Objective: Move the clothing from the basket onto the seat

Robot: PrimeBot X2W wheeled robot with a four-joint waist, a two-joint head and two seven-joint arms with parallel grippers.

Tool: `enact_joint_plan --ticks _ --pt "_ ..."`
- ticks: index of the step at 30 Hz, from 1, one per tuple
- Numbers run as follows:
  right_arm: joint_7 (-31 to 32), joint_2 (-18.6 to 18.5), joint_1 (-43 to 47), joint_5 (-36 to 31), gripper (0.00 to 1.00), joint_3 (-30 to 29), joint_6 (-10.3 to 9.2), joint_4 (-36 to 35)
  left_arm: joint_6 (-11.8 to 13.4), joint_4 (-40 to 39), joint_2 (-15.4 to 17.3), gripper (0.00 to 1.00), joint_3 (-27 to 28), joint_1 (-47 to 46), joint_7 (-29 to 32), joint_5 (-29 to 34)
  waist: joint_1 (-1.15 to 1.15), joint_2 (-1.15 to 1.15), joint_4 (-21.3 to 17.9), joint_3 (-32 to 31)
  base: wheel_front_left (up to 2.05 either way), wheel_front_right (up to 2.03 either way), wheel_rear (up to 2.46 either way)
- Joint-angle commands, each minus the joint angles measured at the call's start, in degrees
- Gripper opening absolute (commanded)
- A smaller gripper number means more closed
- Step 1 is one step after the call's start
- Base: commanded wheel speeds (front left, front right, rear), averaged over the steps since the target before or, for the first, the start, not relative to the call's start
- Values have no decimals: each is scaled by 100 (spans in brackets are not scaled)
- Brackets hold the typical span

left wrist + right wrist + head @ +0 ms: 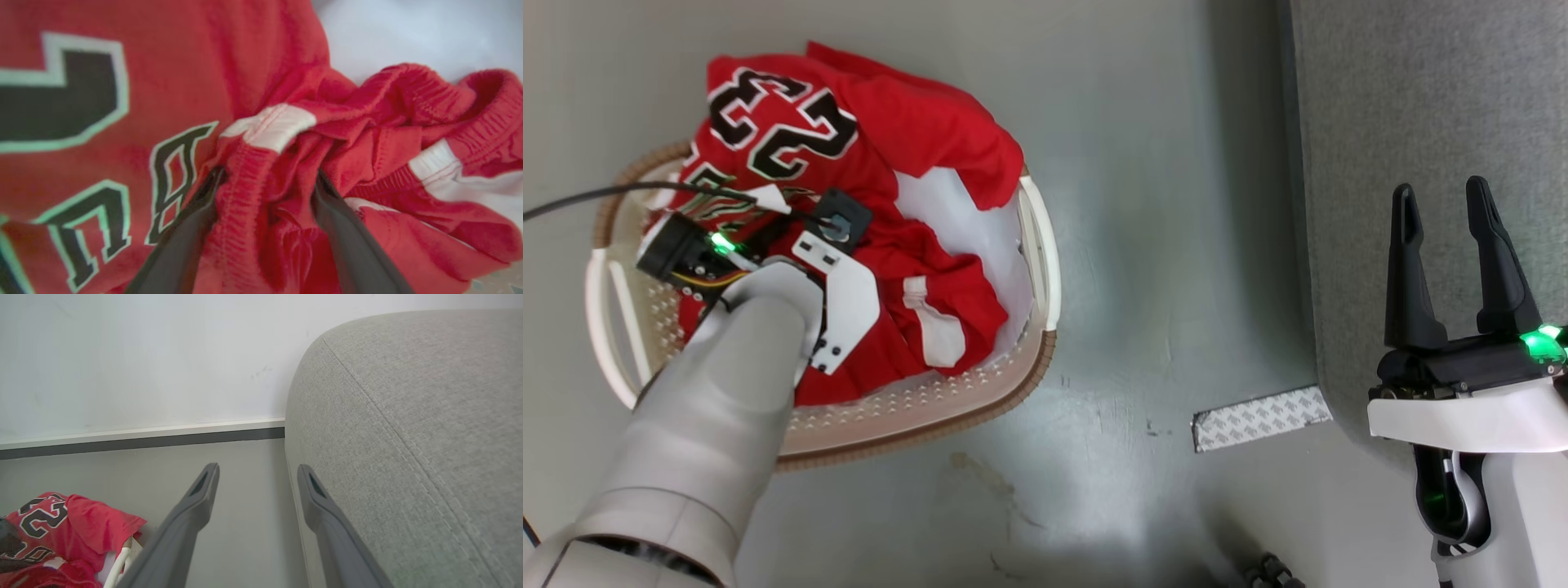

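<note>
**Q:** Left arm, status?
**A:** The left gripper [270, 175] is down in the basket [1045, 253], nosed into the red clothing [915, 139]. Its dark fingers [184, 245] stand apart on either side of a bunched, elastic-gathered fold of the striped garment [271, 126]. Cloth bulges up between them. The jaws are spread and not pinched together.

**Q:** Where is the load?
**A:** In the basket. The jersey [784, 131], with black white-edged "23", is heaped at the far end and spills over the rim. The striped garment lies nearer, on the pale sheet [964, 212] lining the basket. The basket sits on the grey floor [1160, 245], well apart from the seat [1421, 98].

**Q:** Right arm?
**A:** The right gripper [1440, 189] hangs over the seat's near edge, fingers apart with nothing between them. In the right wrist view one finger stands against the floor and the other against the seat's rounded side, with a white wall [143, 355] behind.

**Q:** Anything else on the floor?
**A:** A patterned grey-white strip [1262, 416] lies flat there. One end touches the seat's corner.
</note>
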Motion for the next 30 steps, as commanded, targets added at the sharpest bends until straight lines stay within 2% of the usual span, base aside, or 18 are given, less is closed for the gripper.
enact_joint_plan --ticks 1,4,5,7,11,16,25,30 --pt "4 3 -92 21 100 8 -12 -25 3 31 51 100 -15 -57 17 98 -1 0 -40 94 0 0 0" --pt "4 3 -118 60 100 35 -12 -45 16 43 66 100 -53 -126 -1 87 -1 0 -72 209 0 0 0" --pt "4 3 -122 61 100 40 -12 -48 12 44 66 74 -60 -147 -44 70 -1 0 -78 233 0 0 0" --pt "4 3 -131 66 100 41 -12 -51 16 40 66 0 -74 -176 -135 38 -1 0 -82 266 0 0 0" --pt "4 4 -128 71 100 -18 -12 -7 -53 19 8 0 -48 -118 -450 -109 -1 0 -25 232 0 0 0" --pt "4 2 -80 -7 100 -113 -12 116 -121 22 -257 0 -16 100 -794 -314 -1 0 221 -78 0 0 0" --pt "4 -2 346 -178 100 -342 -12 346 -212 -33 -650 0 162 989 -1443 -820 -1 0 685 -1406 0 0 0" --pt "4 -3 705 -309 100 -473 -12 450 -246 -327 -760 0 294 1518 -1586 -1175 -1 0 918 -2154 0 0 0"
